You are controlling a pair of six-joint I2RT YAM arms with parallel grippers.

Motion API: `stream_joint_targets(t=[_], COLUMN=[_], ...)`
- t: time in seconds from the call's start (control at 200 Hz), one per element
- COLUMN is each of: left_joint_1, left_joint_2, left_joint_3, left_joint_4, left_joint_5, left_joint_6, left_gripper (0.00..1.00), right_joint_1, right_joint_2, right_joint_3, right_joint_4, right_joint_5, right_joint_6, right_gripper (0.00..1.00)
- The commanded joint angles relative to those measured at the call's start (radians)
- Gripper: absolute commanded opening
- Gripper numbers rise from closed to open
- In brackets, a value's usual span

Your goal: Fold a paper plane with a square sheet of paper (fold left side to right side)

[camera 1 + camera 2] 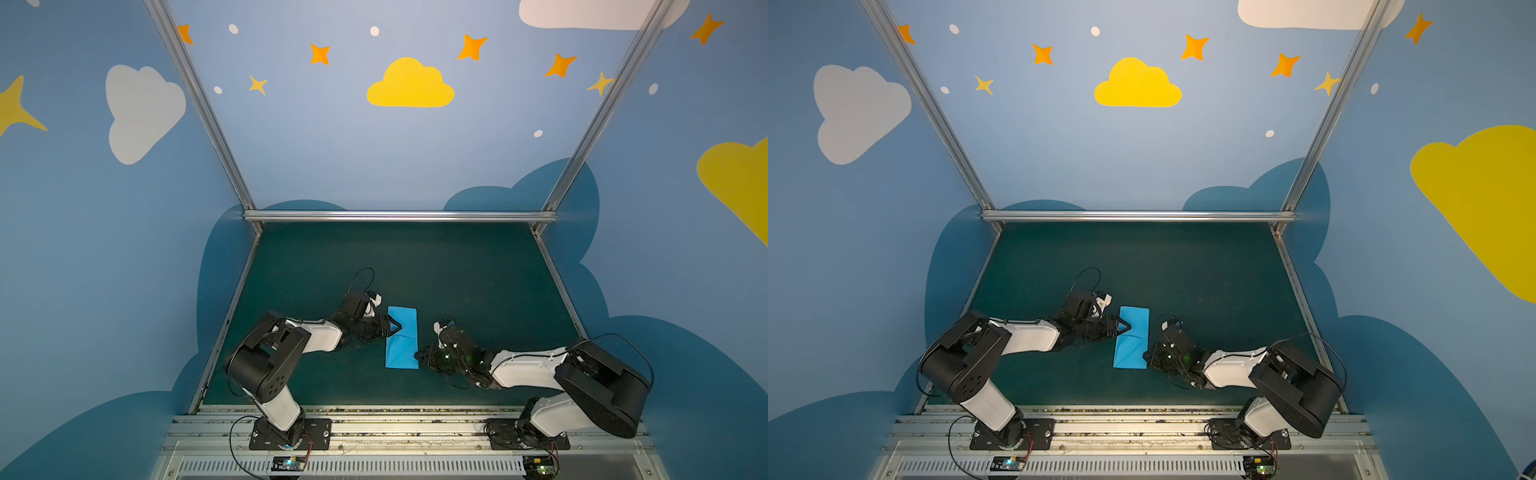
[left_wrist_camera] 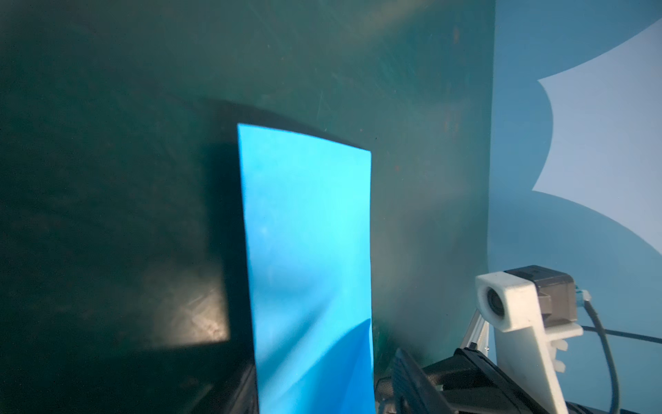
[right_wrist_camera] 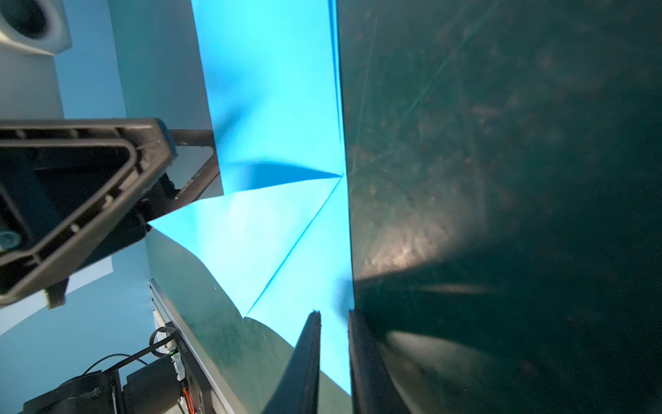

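The square sheet of paper lies on the green mat, folded into a narrow upright strip with diagonal creases in its near half. My left gripper sits at the strip's left edge. In the left wrist view it is open, and the paper runs between its spread fingers. My right gripper is at the strip's near right edge. In the right wrist view its jaws stand a narrow gap apart, straddling the paper's edge.
Blue painted walls close the cell on three sides, with an aluminium rail along the back and a slotted rail in front where both arm bases stand. The left gripper's finger shows in the right wrist view.
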Motion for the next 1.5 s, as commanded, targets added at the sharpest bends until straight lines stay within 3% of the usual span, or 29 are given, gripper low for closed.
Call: stream_joint_targets(t=[0.0, 0.23, 0.471, 0.616, 0.696, 0.831, 1.021, 1.146, 1.241, 1.492], left_joint_1=[-0.005, -0.006, -0.005, -0.003, -0.002, -0.002, -0.015, -0.081, -0.137, -0.3], left_joint_2=[-0.006, -0.025, -0.026, -0.111, -0.202, -0.341, -0.378, -0.332, -0.265, 0.004], left_joint_3=[-0.052, -0.063, -0.057, -0.014, 0.027, 0.141, 0.336, 0.476, 0.562, 0.731], left_joint_4=[0.031, 0.058, 0.042, -0.11, -0.274, -0.625, -1.027, -1.225, -1.325, -1.423], left_joint_5=[0.033, 0.047, 0.017, -0.034, -0.111, -0.343, -0.639, -0.859, -0.966, -1.061], left_joint_6=[-0.02, -0.024, -0.031, 0.013, 0.063, 0.156, 0.239, 0.264, 0.254, 0.164], left_gripper=[0.59, 0.51, 0.2, 0.08, 0.05, 0.04, 0.04, 0.04, 0.04, 0.05], right_joint_1=[0.008, 0.008, 0.007, -0.014, -0.051, -0.136, -0.308, -0.432, -0.519, -0.68], right_joint_2=[0.065, 0.074, 0.064, 0.018, -0.046, -0.201, -0.394, -0.473, -0.501, -0.495], right_joint_3=[-0.048, -0.053, -0.052, -0.05, -0.052, -0.051, -0.037, -0.042, -0.053, -0.062], right_joint_4=[-0.164, -0.152, -0.151, -0.169, -0.21, -0.345, -0.528, -0.579, -0.587, -0.579], right_joint_5=[-0.017, -0.02, -0.022, -0.045, -0.06, -0.062, -0.105, -0.17, -0.231, -0.355], right_joint_6=[0.008, 0.011, 0.011, -0.002, -0.02, -0.074, -0.199, -0.259, -0.29, -0.35], right_gripper=[0.19, 0.19, 0.18, 0.2, 0.21, 0.23, 0.24, 0.25, 0.25, 0.25])
